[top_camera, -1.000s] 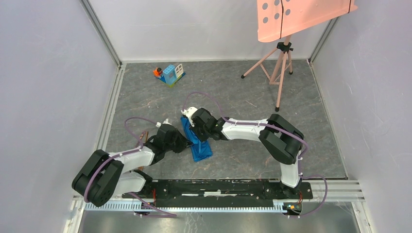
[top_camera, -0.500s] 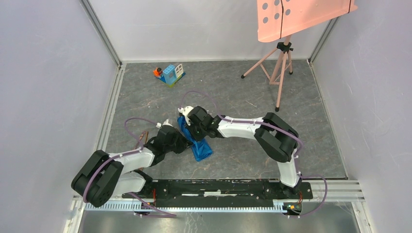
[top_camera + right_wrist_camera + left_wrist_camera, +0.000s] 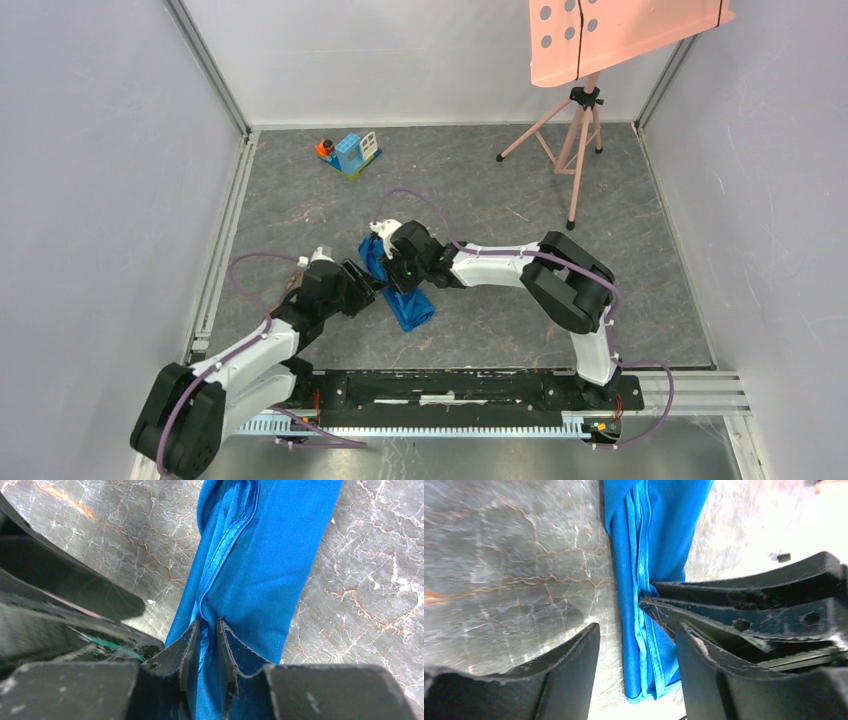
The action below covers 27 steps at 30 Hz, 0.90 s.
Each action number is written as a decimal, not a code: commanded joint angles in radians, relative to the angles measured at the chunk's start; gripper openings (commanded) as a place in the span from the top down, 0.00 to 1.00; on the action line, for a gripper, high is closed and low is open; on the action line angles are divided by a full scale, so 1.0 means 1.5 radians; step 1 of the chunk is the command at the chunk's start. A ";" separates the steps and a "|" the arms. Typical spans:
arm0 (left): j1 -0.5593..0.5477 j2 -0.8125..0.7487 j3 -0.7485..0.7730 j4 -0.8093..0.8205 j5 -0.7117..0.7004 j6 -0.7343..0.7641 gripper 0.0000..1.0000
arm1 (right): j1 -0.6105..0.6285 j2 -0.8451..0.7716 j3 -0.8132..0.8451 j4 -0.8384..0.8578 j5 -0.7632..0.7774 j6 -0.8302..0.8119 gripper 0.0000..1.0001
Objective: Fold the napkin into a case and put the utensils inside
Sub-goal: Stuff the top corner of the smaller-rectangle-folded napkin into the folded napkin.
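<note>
Down on the grey marbled counter (image 3: 480,200), just ahead of both arms: the napkin (image 3: 412,305), folded lengthwise into a narrow bright-blue strip with stacked, layered edges along one long side. Lying flat and a little aslant in the top view, near end toward the arm bases.

At the napkin's left side, the left claw (image 3: 638,630): spread wide, gripping nothing. From the left wrist, two dark fingers (image 3: 569,675) astride the strip's near end, one over bare counter just beside the cloth, the other at the opposite edge. No telling whether either touches the fabric.

Over the napkin's far half, reaching in from its right, the right claw (image 3: 207,625): narrow, pinched on a raised ridge of the cloth close to the layered edge. Blue fabric caught between the two fingertips (image 3: 187,645) in the right wrist view. Same pinch visible from the left wrist, with the tips closing together near the strip's middle.

Well beyond the napkin's far end, toward the back wall: a small blue-and-white toy block house (image 3: 352,152). Far to the napkin's right and further back: a pink tripod (image 3: 575,150) under a pink board (image 3: 610,35).
</note>
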 commanded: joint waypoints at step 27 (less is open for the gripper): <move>0.049 0.364 0.199 -0.014 -0.012 0.028 0.74 | 0.005 -0.112 -0.065 0.012 0.023 -0.119 0.42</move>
